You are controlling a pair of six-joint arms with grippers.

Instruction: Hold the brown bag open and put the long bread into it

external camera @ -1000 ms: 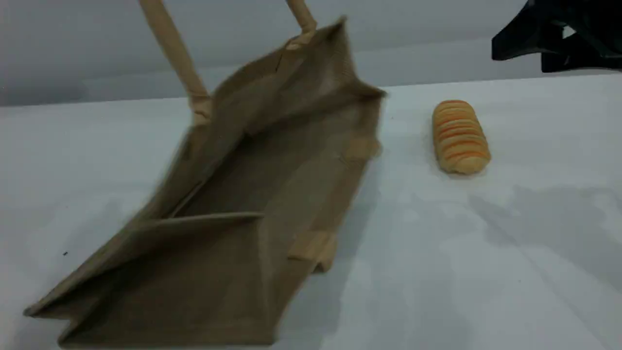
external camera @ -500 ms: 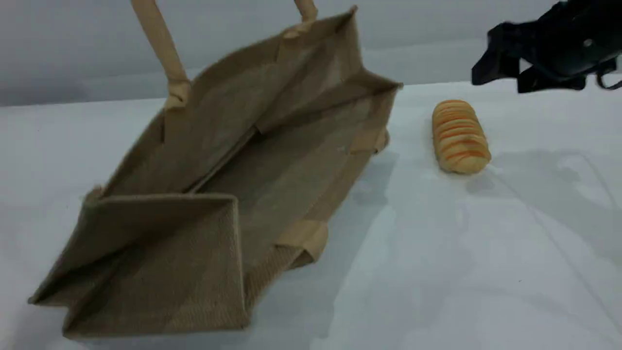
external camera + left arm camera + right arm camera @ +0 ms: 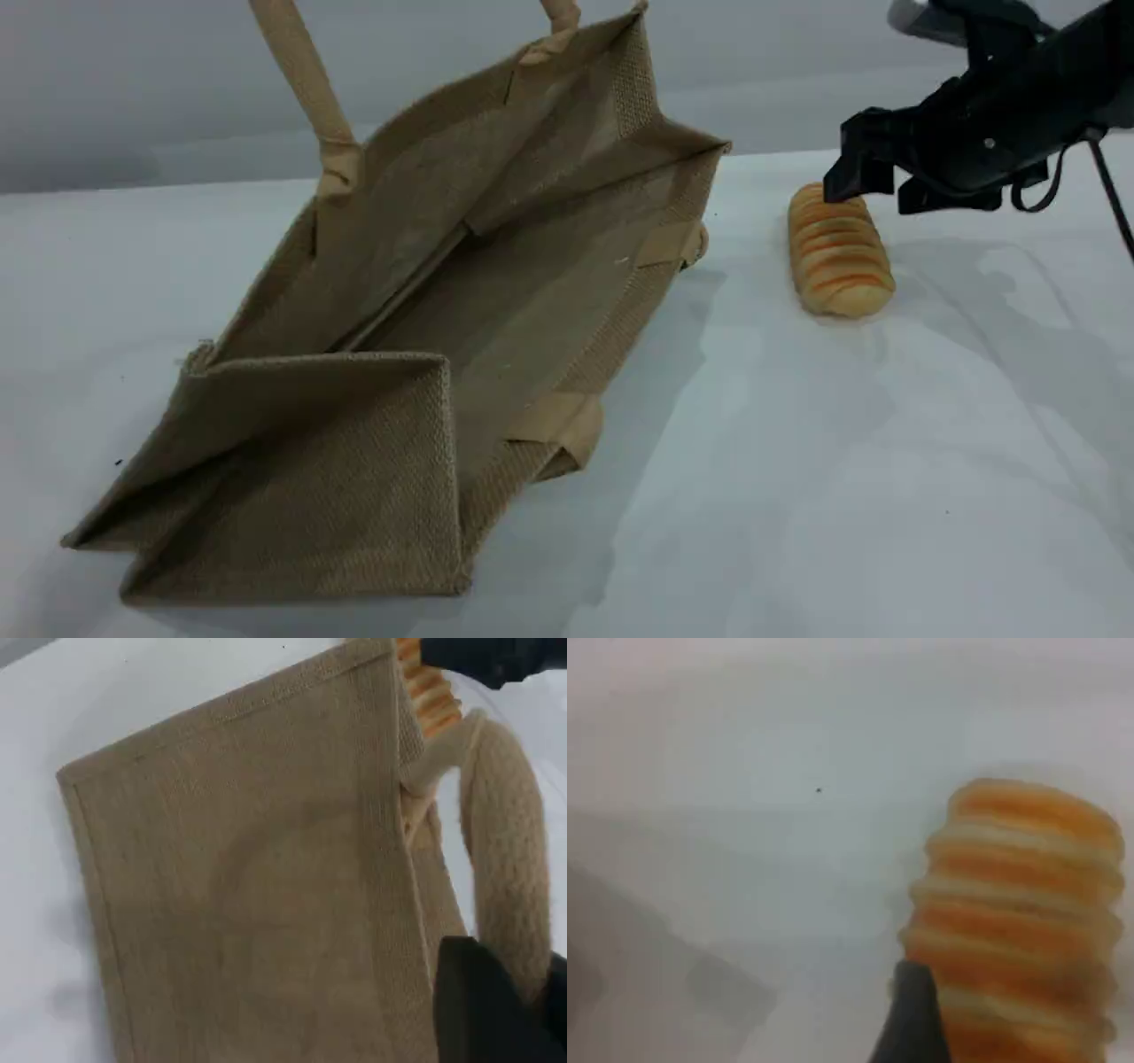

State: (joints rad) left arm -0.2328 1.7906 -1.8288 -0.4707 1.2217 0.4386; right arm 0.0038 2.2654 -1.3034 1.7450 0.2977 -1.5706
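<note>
Left of the long bread [image 3: 838, 259], the brown bag [image 3: 425, 337] gapes on the table [image 3: 842, 478], one handle [image 3: 306, 75] pinched in the closed left gripper [image 3: 483, 1005]; just above the bread's far end hangs the right gripper [image 3: 873, 182], jaws apart.
</note>
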